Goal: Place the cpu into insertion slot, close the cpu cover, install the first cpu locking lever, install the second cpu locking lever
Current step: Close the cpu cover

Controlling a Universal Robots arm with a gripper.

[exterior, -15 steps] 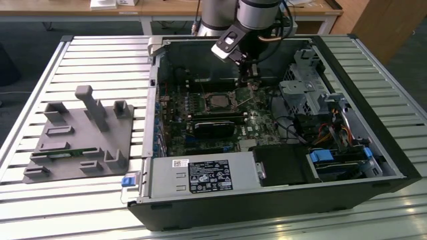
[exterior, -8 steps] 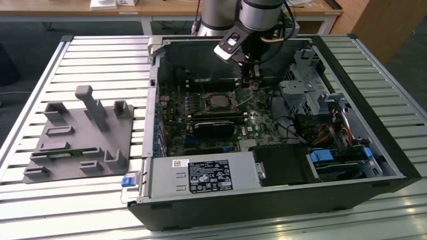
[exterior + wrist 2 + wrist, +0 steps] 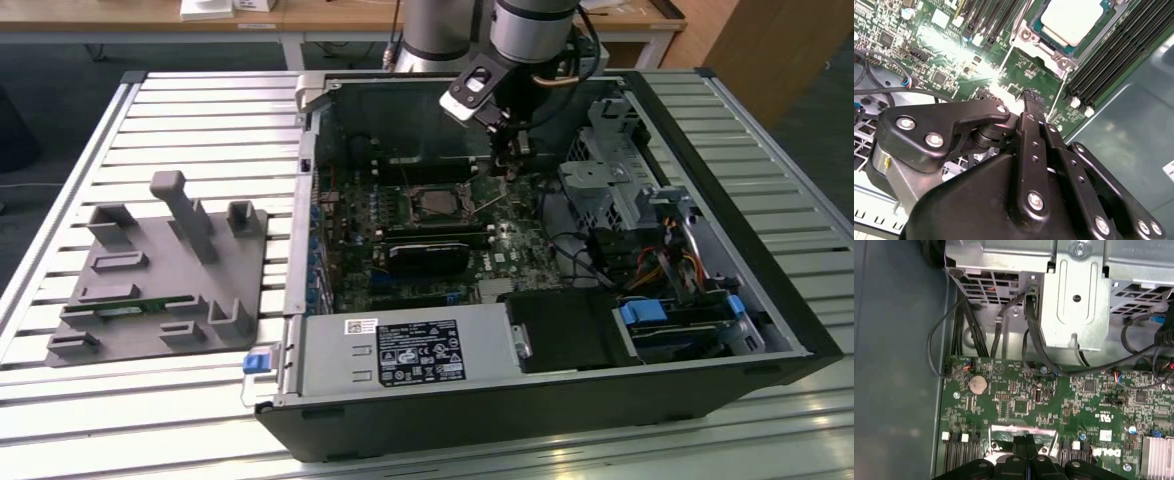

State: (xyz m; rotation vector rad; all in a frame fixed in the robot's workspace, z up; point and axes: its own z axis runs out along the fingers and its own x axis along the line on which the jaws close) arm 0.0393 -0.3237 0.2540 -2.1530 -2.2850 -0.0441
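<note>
On the exterior view's left a grey fixture [image 3: 160,265] sits on the slatted table [image 3: 80,420]; in the open computer case [image 3: 534,420] the insertion slot [image 3: 434,205] lies mid-board; the second wrist view shows the cpu [image 3: 1074,17] seated in it, silver top up, the cpu cover [image 3: 1046,50] framing it. Just to the exterior view's right of the slot hangs the gripper [image 3: 511,165], its fingers [image 3: 1019,445] pressed together on nothing, tips near the green board; further right stands a metal drive cage [image 3: 607,185].
</note>
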